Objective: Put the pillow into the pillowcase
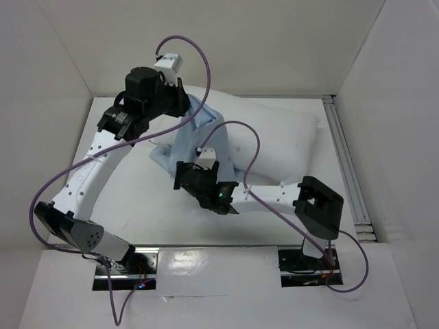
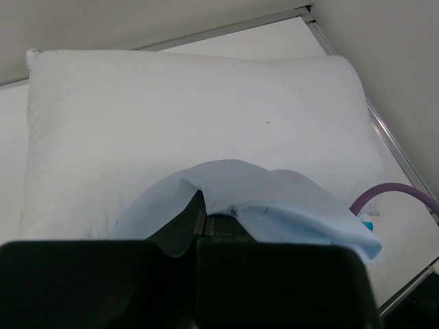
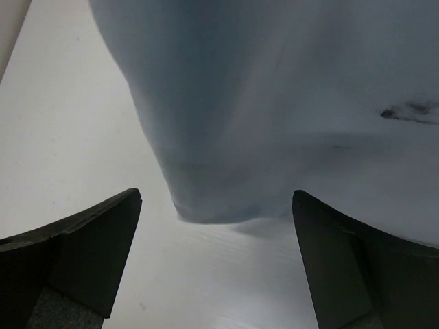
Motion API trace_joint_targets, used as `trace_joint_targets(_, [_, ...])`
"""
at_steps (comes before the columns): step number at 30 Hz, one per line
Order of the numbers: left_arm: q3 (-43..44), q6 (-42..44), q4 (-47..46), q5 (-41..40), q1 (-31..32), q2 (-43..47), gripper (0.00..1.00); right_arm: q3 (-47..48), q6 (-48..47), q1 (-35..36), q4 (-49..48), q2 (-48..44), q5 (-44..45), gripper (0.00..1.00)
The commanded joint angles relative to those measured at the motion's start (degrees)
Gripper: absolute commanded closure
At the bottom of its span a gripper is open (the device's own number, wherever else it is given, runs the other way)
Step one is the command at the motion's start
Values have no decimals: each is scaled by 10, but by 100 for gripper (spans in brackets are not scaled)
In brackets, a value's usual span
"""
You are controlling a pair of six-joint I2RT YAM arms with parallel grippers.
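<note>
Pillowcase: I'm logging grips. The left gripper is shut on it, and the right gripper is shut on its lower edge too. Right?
No: the right gripper is open, fingers apart either side of the pillowcase edge, as the right wrist view shows. The left gripper is shut on it.

The pillowcase hangs from the left hand, hiding its fingertips.

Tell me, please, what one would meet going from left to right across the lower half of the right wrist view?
One finger of the right gripper → the hanging end of the pillowcase → the gripper's other finger.
</note>
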State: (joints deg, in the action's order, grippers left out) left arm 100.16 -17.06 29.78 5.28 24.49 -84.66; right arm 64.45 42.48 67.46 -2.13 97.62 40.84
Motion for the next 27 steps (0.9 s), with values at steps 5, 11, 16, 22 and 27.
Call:
trace_joint_targets(5, [5,-3,-14,24,-12,34,100,64,21,-23,-92,44,118,16])
trace_joint_targets(11, [-7,-3,-14,41,-23,39,100,61,60,-34,-7,12,169,100])
trace_joint_targets(16, [30,-15,-2,34,-47,28,100,-4,60,-34,81,-141,167,100])
trace_joint_targets(22, [78,-46,5,60,-76,43,100,-21,-153,-39,131,-412,107,100])
trace_joint_targets(27, [120,-75,-21,60,-76,111,100,153,-326,-44,197,-466,15,100])
